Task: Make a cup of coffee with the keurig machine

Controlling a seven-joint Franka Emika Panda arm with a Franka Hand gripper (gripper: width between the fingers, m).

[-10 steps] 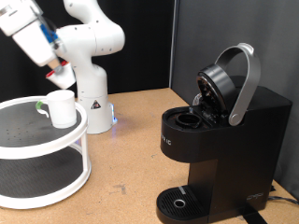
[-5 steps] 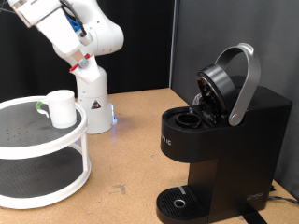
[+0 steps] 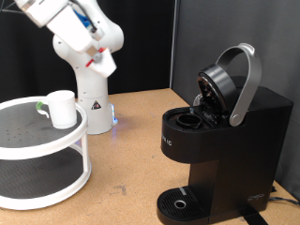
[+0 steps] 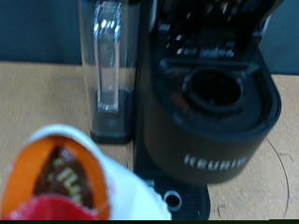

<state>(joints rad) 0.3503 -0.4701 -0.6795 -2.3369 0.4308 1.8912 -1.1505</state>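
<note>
My gripper (image 3: 99, 60) hangs high at the exterior view's upper left, clenched on a coffee pod (image 4: 65, 177); the coffee maker (image 3: 220, 141) stands with lid raised and chamber empty; the cup (image 3: 62, 109) sits on the round shelf (image 3: 42, 141), not yet under the spout.

Keurig machine (image 3: 220, 141) seemingly matt black plastic.

It looked like a robotics lab: a white robot base (image 3: 91, 103) bolted on a bare bench (image 3: 131, 150), black backdrop behind.
</note>
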